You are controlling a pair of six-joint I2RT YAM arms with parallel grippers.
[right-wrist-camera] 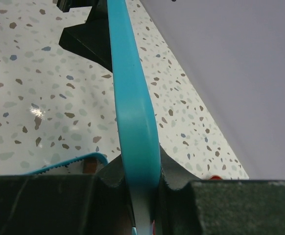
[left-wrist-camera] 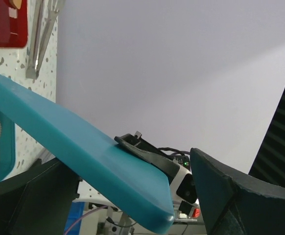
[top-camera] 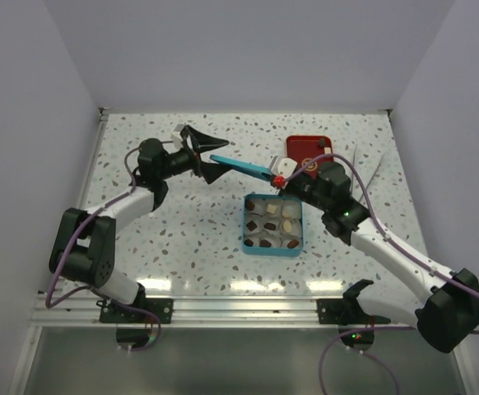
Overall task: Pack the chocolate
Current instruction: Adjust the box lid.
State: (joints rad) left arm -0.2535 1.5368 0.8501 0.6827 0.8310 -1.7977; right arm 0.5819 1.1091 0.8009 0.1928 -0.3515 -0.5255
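Observation:
The teal box (top-camera: 246, 224) sits mid-table with several chocolate pieces (top-camera: 270, 211), dark, light brown and cream, in paper cups. Its flat teal lid (top-camera: 238, 165) hangs in the air behind the box. My right gripper (top-camera: 277, 177) is shut on the lid's right edge; the right wrist view shows the lid (right-wrist-camera: 132, 107) pinched between the right gripper's (right-wrist-camera: 143, 192) pads. My left gripper (top-camera: 210, 155) stands open around the lid's left end. In the left wrist view the lid (left-wrist-camera: 83, 152) passes between the spread fingers (left-wrist-camera: 221, 196), with a gap to the right one.
A red tray (top-camera: 309, 148) lies at the back right, behind the right gripper, with metal tongs (left-wrist-camera: 40, 34) beside it. White walls close the table on three sides. The box corner (right-wrist-camera: 74, 161) shows just below the right gripper.

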